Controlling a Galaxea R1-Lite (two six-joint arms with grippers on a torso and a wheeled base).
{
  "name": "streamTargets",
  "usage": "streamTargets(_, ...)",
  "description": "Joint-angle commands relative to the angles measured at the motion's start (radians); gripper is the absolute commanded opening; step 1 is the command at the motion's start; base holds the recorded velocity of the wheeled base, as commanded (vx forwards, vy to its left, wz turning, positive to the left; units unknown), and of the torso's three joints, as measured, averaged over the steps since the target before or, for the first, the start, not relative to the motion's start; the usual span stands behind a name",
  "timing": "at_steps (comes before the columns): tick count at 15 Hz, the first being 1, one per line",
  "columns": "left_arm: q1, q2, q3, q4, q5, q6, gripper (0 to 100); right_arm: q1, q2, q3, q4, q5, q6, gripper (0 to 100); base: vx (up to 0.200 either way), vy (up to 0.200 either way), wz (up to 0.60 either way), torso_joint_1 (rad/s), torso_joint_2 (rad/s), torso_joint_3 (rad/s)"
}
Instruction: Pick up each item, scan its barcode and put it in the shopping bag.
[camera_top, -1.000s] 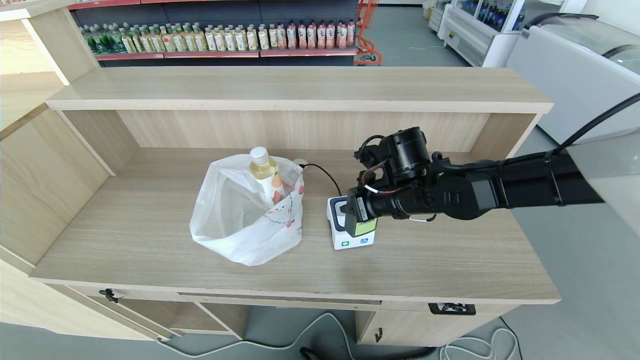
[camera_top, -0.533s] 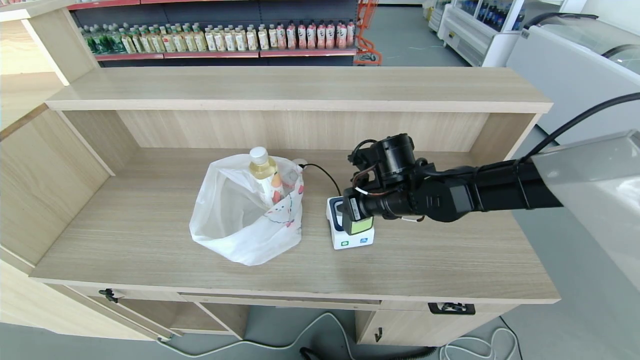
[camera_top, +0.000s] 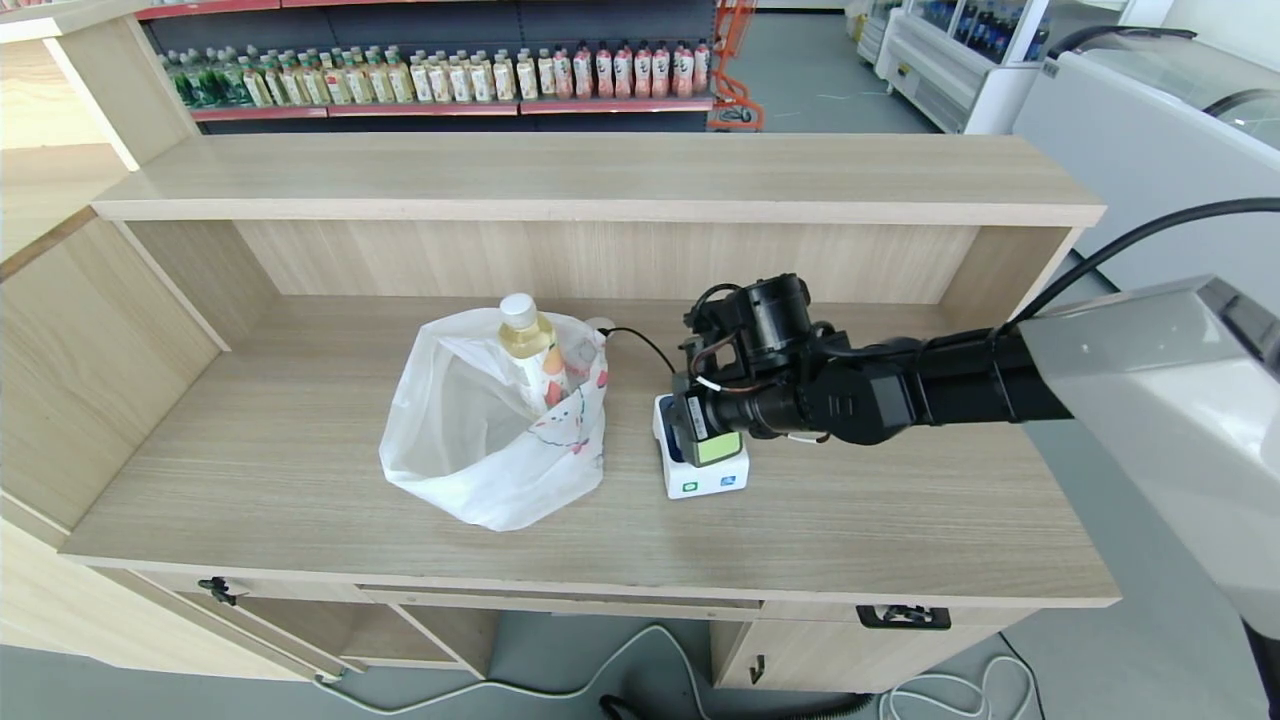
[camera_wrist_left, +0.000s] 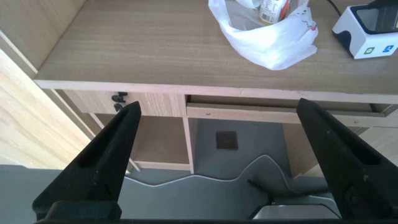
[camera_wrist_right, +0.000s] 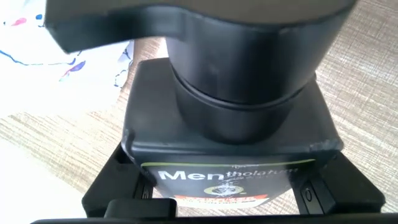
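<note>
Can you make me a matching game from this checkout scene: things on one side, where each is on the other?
Things:
1 bottle
2 scanner
3 dark container
4 left gripper

Places:
A in the right gripper, over the scanner
B standing in the shopping bag
C on the counter, beside the shopping bag
D before the counter, jaws open

Pairs: 1-B, 2-C, 3-A, 4-D

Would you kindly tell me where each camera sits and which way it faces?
Head view: high on the robot, looking forward and down at the wooden counter; the right gripper holds a black green-labelled bottle over the white scanner box.
Left wrist view: before the counter, facing its front edge; fingers of the open left gripper frame it.
Right wrist view: right behind the bottle, looking down at the counter.
Shared: all three show the white plastic shopping bag.
</note>
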Motion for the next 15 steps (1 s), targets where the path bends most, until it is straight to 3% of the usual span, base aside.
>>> streamTargets(1, 0.0, 0.0, 0.0, 0.0, 0.0, 0.0, 100, -0.002, 0.001, -0.009, -0.003, 0.001, 0.005, 0, 0.0, 0.0, 0.0, 0.0, 0.0, 0.0)
streamTargets(5, 0.0, 0.0, 0.0, 0.0, 0.0, 0.001, 100, -0.024, -0.068, -0.047, -0.001, 0.008, 0.077, 0, 0.0, 0.0, 0.0, 0.0, 0.0, 0.0)
streamTargets(10, 0.0, 0.0, -0.002, 0.0, 0.0, 0.003, 100, -0.109, -0.23, -0.024, -0.046, 0.168, 0.109, 0, 0.0, 0.0, 0.0, 0.0, 0.0, 0.0)
streamTargets(15, 0.0, 0.0, -0.002, 0.0, 0.0, 0.003, 100, -0.129, -0.239, 0.05, -0.267, 0.238, 0.102, 0, 0.0, 0.2, 0.0, 0.005, 0.01, -0.003)
